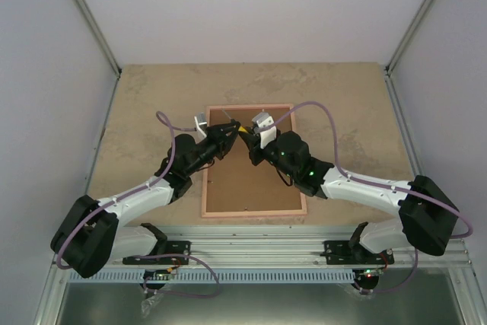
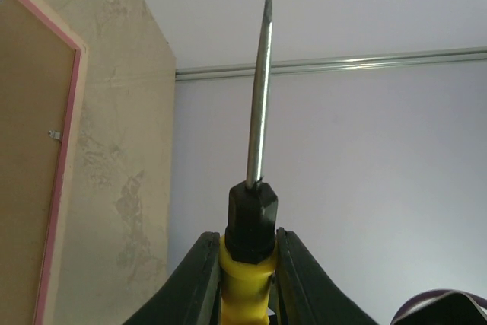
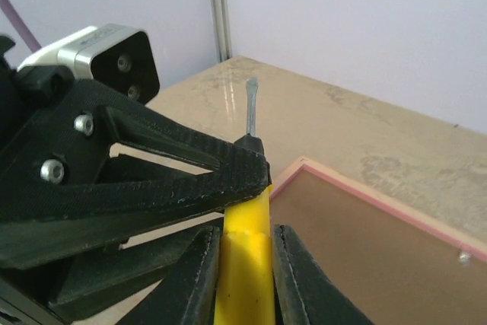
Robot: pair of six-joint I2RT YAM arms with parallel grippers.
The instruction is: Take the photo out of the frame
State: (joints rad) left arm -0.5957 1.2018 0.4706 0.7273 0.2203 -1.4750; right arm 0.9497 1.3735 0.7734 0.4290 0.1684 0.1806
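Mottled beige bench (image 1: 152, 104) between pale walls: a pink-railed frame (image 1: 254, 211) lies back up, brown board showing, beneath both pincers, which meet over its far end. The left pincer (image 2: 248, 268) is clamped on a screwdriver (image 2: 260, 112) at its black collar. The right pincer (image 3: 245, 253) is closed tight on the yellow handle just behind. The metal blade juts beyond the left pincer.
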